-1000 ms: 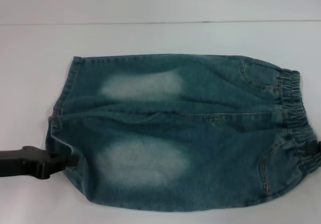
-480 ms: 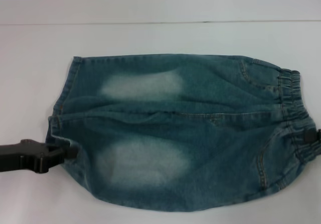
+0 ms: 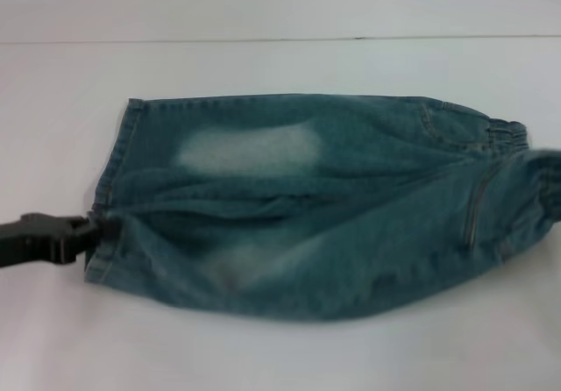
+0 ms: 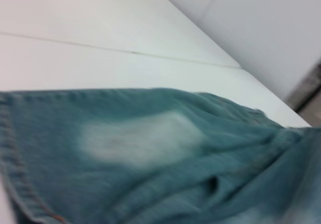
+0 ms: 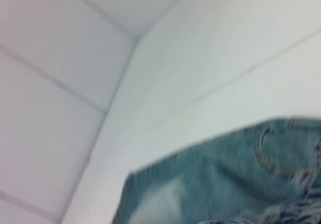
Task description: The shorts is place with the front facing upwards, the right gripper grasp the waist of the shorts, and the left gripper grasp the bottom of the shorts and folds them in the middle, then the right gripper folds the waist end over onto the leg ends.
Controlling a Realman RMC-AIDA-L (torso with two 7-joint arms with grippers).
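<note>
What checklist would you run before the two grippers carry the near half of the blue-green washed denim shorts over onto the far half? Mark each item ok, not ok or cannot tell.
1. Black left gripper on the flat stitched leg hems: ok.
2. Right gripper on the ruched elastic waist: cannot tell, it is out of the head view.
3. Near edge of the denim shorts lifted off the white table: ok.
4. Far half lying flat: ok.
5. Fold complete: not ok.

Shorts: blue-green washed denim w/ pale faded patches, tan stitching. Left gripper: black. Table: plain white w/ thin dark seam line.
</note>
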